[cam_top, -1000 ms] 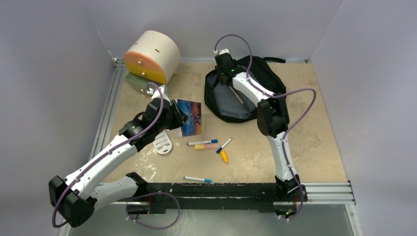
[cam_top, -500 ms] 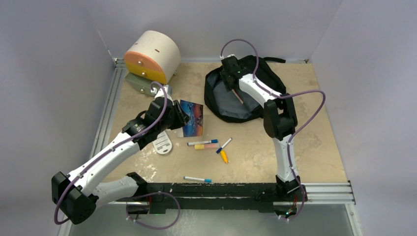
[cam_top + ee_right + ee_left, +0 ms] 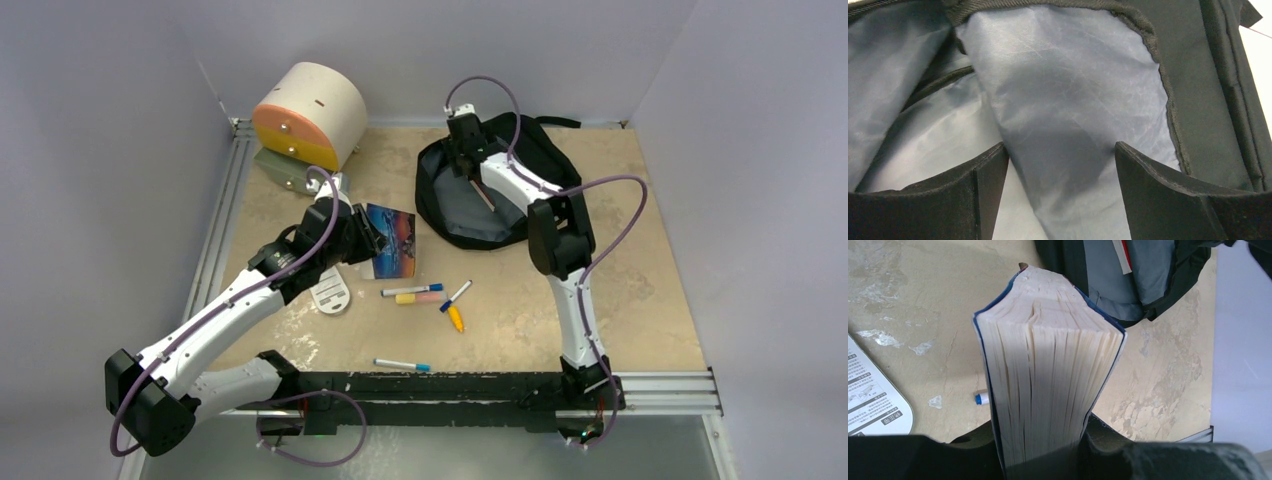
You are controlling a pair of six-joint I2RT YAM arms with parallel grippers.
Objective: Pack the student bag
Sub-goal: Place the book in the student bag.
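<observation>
Bag (image 3: 460, 215) lies flat at the far side of the table (image 3: 640, 300). Its long axis runs slantwise, with the gaping mouth at the near-left end and a strap at the far-right end by the back wall. The mouth faces up and shows grey lining (image 3: 1068, 90).

My right arm reaches forward, bent at the elbow over the bag's near rim. My right gripper (image 3: 463, 160) points down into the mouth, fingers spread wide (image 3: 1060, 155) with only lining between them. A thin reddish strip (image 3: 483, 195) lies inside the bag, just beside that gripper.

My left arm stretches slantwise towards the bag from its left. My left gripper (image 3: 365, 240) is clamped on a book (image 3: 390, 240), held spine-down with the page edges fanning towards the wrist camera (image 3: 1048, 365). The book is left of the bag and apart from it.

Nearer than the bag and to its left lie loose markers (image 3: 412, 290), an orange highlighter (image 3: 455, 318) and a white card (image 3: 331, 290). One more marker (image 3: 402, 364) lies well apart, near my bases. A drawer box (image 3: 305, 115) stands far left of the bag.
</observation>
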